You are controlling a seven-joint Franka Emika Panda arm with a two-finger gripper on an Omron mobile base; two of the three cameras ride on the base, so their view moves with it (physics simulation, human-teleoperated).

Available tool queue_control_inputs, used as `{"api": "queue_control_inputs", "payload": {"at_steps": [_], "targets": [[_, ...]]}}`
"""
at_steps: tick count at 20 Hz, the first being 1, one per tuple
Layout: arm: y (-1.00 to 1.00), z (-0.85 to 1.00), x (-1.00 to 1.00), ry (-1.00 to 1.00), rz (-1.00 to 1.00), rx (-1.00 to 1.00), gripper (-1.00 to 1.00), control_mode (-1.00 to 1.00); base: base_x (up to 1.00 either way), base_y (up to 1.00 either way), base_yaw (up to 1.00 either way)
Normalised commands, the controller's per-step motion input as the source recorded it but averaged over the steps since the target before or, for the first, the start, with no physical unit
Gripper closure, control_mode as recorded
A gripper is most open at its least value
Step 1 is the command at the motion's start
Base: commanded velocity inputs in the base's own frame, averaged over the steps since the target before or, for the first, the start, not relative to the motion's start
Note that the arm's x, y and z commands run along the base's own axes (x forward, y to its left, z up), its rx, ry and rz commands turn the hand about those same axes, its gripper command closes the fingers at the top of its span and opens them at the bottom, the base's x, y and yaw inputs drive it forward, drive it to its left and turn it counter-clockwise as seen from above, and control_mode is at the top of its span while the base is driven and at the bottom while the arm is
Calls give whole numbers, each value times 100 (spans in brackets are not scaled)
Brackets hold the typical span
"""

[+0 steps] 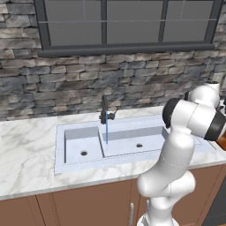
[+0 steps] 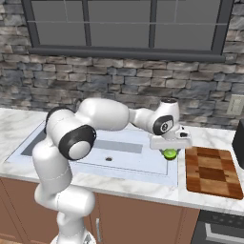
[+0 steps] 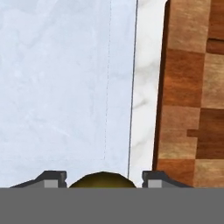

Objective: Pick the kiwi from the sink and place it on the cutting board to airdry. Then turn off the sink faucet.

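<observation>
Hand (image 2: 170, 148) holds the kiwi (image 2: 169, 153) between its two fingertips, raised above the right rim of the sink (image 2: 143, 174), just short of the cutting board (image 2: 212, 172). In the hand view the kiwi (image 3: 103, 179) sits as an olive-green dome between the dark fingertips (image 3: 51, 179), with the sink's edge, a strip of counter (image 3: 143, 109) and the board's (image 3: 192, 96) near edge ahead. Judgement: the carry is partway done; the fruit should clear the sink rim and the marble strip, come well inside the board's edge and go low before release, since a round fruit is likely to roll if dropped from height or set close to an edge. Materials: kiwi small, rounded, bright lime green with a darker rim; board flat, checkered dark and light reddish-brown wood, rounded corners; sink pale blue-grey, smooth, two basins with dark drains; counter white veined marble. Faucet (image 1: 105, 112) slim, near black, upright at the sink's back edge, with a thin blue stream (image 1: 107, 132) falling, so it is judged to be running; turn-off not yet done.
</observation>
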Motion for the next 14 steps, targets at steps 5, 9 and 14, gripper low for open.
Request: {"api": "queue_control_inputs", "payload": {"at_steps": [5,9,14], "targets": [[-25,-5,0,0,-2,0,100,-100,0,0,0],[-27,-3,0,0,-2,0,100,-100,0,0,0],[-29,-4,0,0,-2,0,100,-100,0,0,0]]}}
